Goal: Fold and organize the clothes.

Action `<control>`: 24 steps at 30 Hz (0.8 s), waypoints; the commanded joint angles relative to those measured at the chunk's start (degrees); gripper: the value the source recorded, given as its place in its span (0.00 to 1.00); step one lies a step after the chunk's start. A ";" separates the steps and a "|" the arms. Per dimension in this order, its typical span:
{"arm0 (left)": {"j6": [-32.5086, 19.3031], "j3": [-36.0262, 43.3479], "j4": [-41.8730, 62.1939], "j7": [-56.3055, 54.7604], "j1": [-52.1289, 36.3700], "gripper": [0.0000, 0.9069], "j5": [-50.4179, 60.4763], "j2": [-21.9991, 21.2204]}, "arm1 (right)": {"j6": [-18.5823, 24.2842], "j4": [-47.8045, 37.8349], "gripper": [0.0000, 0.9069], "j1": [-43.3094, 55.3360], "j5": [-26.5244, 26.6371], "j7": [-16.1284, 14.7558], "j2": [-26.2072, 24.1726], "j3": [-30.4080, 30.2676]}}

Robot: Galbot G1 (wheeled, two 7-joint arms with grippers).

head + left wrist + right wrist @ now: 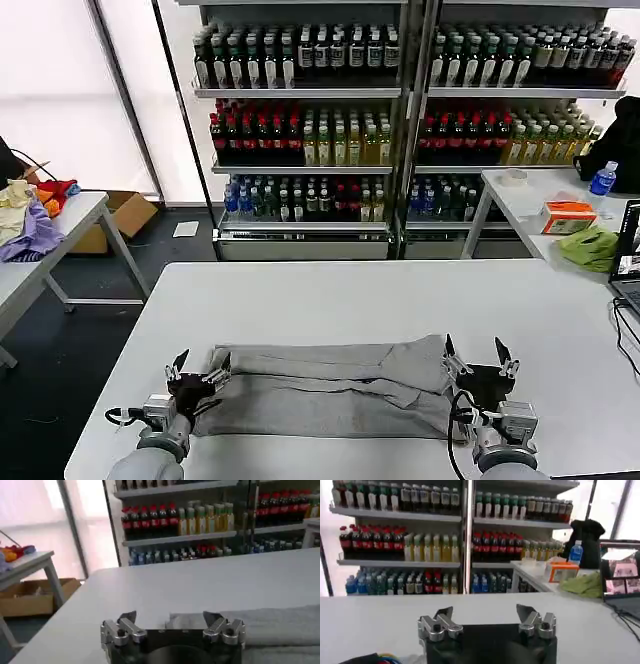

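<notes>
White surface (330,285): wide, bare beyond the fingers. Grey shirt (330,385): partly folded into a long band, spanning between both fingers' reach. Left gripper (197,378): fingers apart, at one end of the band. Right gripper (477,366): fingers apart, at the other end. Risk: uneven pinch, dragging layers, undoing the fold.

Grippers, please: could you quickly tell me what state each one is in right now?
Left gripper: open, empty, at the left end of the folded grey shirt.
Right gripper: open, empty, at its right end.
</notes>
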 commanded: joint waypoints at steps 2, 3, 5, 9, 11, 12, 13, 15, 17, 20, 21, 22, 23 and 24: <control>0.38 0.23 1.94 -0.53 0.35 1.00 -2.16 -2.26 | -0.12 1.90 1.00 -0.06 0.03 0.22 -0.04 0.60; 0.34 0.29 1.99 -0.46 0.44 0.83 -2.31 -2.27 | -0.11 1.85 1.00 -0.14 0.03 0.21 0.00 0.50; 0.30 0.30 2.24 -0.13 0.56 0.44 -2.53 -2.27 | -0.13 1.72 1.00 -0.19 0.03 0.26 0.02 0.40; 0.52 0.43 3.08 1.03 0.81 0.01 -2.61 -2.17 | -0.34 1.81 1.00 -0.13 0.24 0.28 -0.07 0.45; 0.49 0.50 3.37 1.46 1.12 0.01 -2.61 -2.17 | -0.57 1.95 1.00 0.14 0.51 0.28 -0.11 0.67; 0.38 0.61 3.51 1.63 1.23 0.01 -2.61 -2.15 | -0.64 1.98 1.00 0.32 0.52 0.27 -0.13 0.78; 0.27 0.73 3.57 1.92 1.43 0.01 -2.61 -2.15 | -0.77 1.99 1.00 0.43 0.59 0.29 -0.14 0.90; -0.04 0.88 3.58 2.17 1.71 0.01 -2.62 -2.17 | -0.90 2.01 1.00 0.60 0.61 0.29 -0.18 1.09; -0.48 0.79 3.70 2.38 1.72 0.01 -2.67 -2.24 | -0.91 2.05 1.00 0.53 0.60 0.30 -0.18 1.13; -1.01 0.65 3.84 2.87 1.70 0.01 -2.67 -2.17 | -0.90 2.05 1.00 0.53 0.58 0.31 -0.18 1.16; -1.07 0.57 3.87 3.06 1.72 0.01 -2.67 -2.13 | -0.92 2.05 1.00 0.57 0.59 0.31 -0.20 1.23; -1.33 0.48 3.92 3.21 1.72 0.01 -2.66 -2.11 | -0.96 2.08 1.00 0.68 0.60 0.27 -0.23 1.30; -1.46 0.42 3.98 3.20 1.74 0.01 -2.64 -2.08 | -1.00 2.12 1.00 0.72 0.61 0.25 -0.25 1.34; -1.61 0.29 4.09 3.20 1.72 0.01 -2.61 -2.08 | -1.05 2.16 1.00 0.79 0.60 0.23 -0.28 1.35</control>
